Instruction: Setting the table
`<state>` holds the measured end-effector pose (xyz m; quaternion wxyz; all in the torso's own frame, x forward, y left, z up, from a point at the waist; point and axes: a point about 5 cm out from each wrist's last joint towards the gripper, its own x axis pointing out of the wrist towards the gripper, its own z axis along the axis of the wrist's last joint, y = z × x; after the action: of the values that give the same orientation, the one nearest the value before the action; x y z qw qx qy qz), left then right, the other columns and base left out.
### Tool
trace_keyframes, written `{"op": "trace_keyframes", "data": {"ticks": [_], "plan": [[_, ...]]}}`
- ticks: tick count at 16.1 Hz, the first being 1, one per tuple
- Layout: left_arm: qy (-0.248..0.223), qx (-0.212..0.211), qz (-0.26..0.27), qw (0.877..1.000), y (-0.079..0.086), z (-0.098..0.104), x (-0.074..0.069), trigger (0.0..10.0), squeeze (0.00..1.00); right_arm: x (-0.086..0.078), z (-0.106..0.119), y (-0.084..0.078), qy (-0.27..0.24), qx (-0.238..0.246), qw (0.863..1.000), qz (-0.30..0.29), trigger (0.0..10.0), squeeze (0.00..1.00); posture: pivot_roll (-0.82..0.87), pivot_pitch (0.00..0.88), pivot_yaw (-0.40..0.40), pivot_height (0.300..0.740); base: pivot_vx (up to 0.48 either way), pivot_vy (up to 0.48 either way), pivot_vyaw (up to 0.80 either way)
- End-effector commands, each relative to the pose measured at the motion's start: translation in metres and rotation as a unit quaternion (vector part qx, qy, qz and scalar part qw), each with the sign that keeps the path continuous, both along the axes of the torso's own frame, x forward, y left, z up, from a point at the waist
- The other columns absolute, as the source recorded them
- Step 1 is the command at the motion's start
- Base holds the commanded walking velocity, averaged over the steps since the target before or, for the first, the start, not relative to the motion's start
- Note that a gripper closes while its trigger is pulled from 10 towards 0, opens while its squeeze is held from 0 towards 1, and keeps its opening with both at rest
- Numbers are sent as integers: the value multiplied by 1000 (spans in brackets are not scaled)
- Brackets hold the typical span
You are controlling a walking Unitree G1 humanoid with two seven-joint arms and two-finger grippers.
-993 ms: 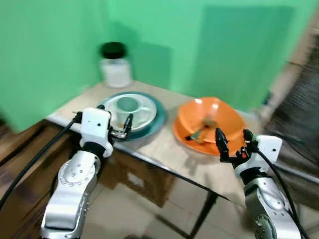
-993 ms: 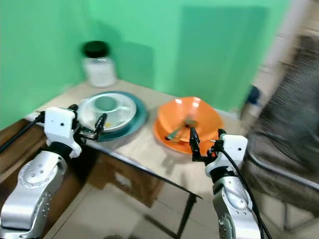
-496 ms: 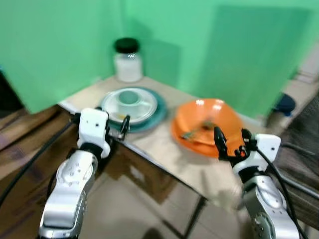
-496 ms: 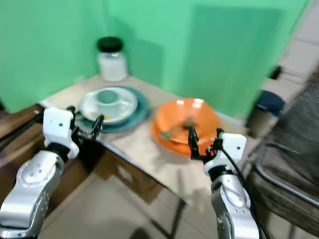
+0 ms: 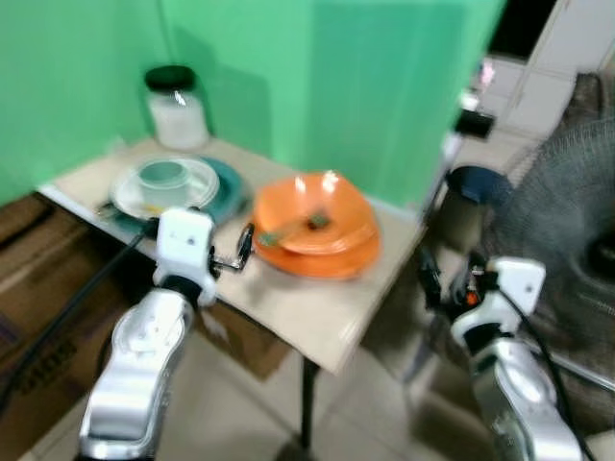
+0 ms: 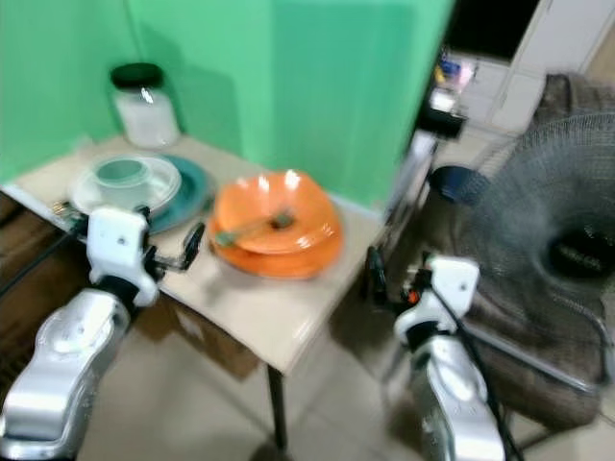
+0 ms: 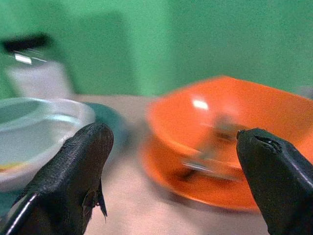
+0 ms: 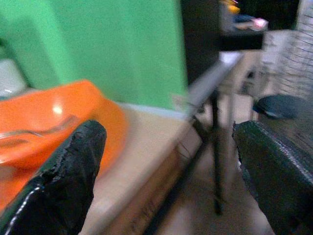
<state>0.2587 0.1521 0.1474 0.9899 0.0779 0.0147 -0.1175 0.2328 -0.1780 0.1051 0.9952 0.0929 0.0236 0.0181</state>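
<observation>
Left gripper (image 5: 231,257) fingers spread wide, holding nothing, hovering over the near edge of the tan table (image 5: 317,312) just before the orange bowl (image 5: 317,226). Right gripper (image 5: 447,283) also wide open and empty, off the table's right edge, over the floor. A utensil (image 5: 288,229) lies in the orange bowl. White bowl (image 5: 163,182) on teal plate (image 5: 226,187) further left; jar (image 5: 175,106) at the back corner. Green wall (image 5: 365,86) behind. Fan (image 6: 553,230) to the right. Tiled floor (image 5: 250,413) in front.
</observation>
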Motion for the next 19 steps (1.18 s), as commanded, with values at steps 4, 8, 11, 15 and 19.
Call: {"op": "trace_keyframes", "data": {"ticks": [4, 8, 11, 15, 19], "plan": [[16, 29, -14, 999, 4, -5, 3, 10000, 0, 1, -2, 0, 14, -6, 1000, 1, 10000, 0, 58, 0, -1, 740, 0, 0, 0], [4, 17, -10, 1000, 7, 2, 8, 10000, 0, -1, -5, -2, 21, -6, 1000, 6, 10000, 0, 55, 0, -4, 740, 0, 0, 0], [11, 23, -13, 1000, 5, -2, 8, 10000, 0, -1, -8, 0, 29, -8, 999, 14, 10000, 0, 55, 0, -9, 740, 0, 0, 0], [12, 34, 20, 999, 35, 4, 20, 10000, 1000, -1, -8, -1, 29, -10, 999, 23, 10000, 0, 56, 0, -17, 740, 0, 0, 0], [44, 88, -5, 995, 54, -6, 27, 10000, 1000, -1, -7, -4, 27, -15, 999, 30, 10000, 0, 51, 0, -11, 740, 0, 0, 0]]}}
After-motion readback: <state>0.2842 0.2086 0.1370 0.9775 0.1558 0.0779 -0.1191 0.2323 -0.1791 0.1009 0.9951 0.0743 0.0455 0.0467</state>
